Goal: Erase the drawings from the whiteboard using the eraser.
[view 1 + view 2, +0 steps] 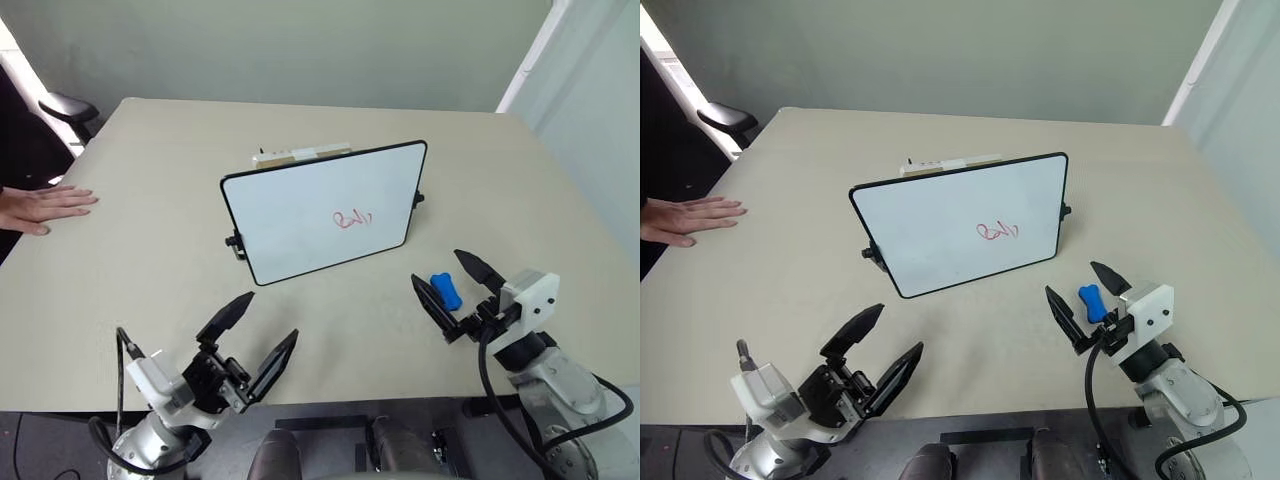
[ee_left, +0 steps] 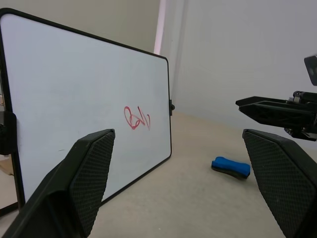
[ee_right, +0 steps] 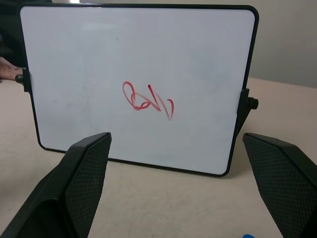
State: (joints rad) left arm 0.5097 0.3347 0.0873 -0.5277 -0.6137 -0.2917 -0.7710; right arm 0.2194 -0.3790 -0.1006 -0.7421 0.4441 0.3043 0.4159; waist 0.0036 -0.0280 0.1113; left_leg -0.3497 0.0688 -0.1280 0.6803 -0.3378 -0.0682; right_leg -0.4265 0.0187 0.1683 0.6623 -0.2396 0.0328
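Both grippers (image 1: pixel 249 332) (image 1: pixel 458 283) spread wide, grasping nothing; eraser (image 1: pixel 445 291) flat near table's (image 1: pixel 150 220) front edge, board (image 1: pixel 320 210) upright mid-table, scribble (image 1: pixel 351 219) intact.

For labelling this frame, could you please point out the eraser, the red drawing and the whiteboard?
eraser (image 1: pixel 446 291), left eye view, middle of the blue body.
drawing (image 3: pixel 147 101), right wrist view, centre of the red loops.
whiteboard (image 1: pixel 930 225), right eye view, bare white face left of the scribble.

Whiteboard (image 1: pixel 310 215) smooth, glossy w/ thin black frame (plastic-looking); table (image 1: pixel 150 240) matt beige; jaws' pads (image 3: pixel 86 171) textured black.
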